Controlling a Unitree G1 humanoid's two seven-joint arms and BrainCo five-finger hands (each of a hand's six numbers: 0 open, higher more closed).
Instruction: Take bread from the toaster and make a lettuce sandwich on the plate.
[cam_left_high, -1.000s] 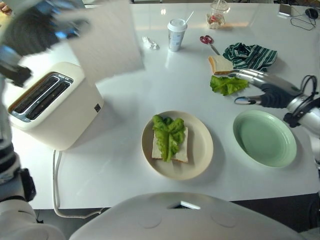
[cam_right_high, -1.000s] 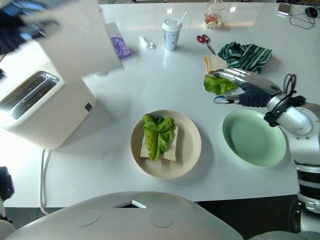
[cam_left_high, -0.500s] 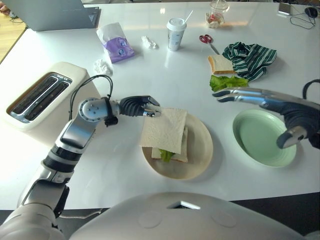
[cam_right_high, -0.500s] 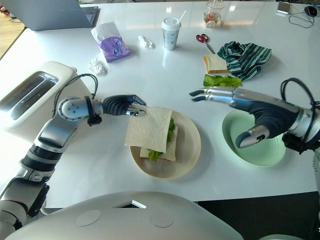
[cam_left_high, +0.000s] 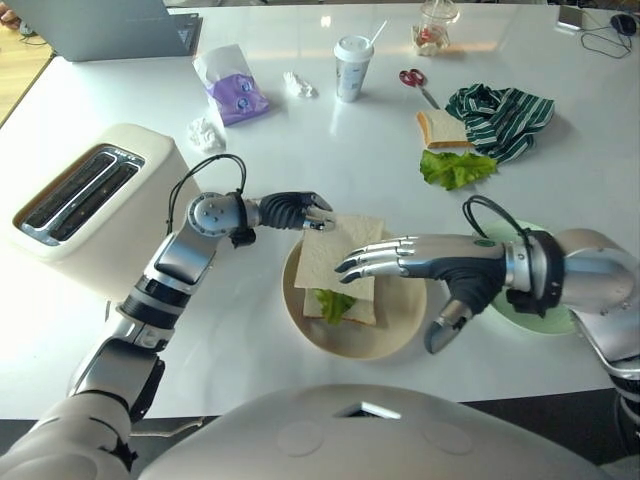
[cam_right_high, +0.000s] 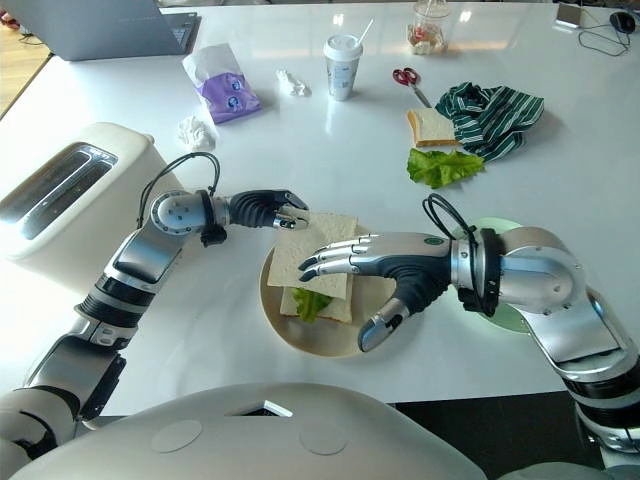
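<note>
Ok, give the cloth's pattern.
The cloth is dark green with white stripes; left eye view.

The left hand (cam_left_high: 293, 210) brings the bread slice (cam_left_high: 335, 248) from above the toaster (cam_left_high: 95, 205) down onto the lettuce (cam_left_high: 331, 303) on the plate (cam_left_high: 401, 322). The right hand (cam_left_high: 428, 268) swings in from the tabletop's right side, spread over the slice.

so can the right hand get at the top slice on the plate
Probably yes. The right hand is open, fingers stretched right over the top slice on the plate, nothing between them. The left hand pinches only its far left corner.
</note>
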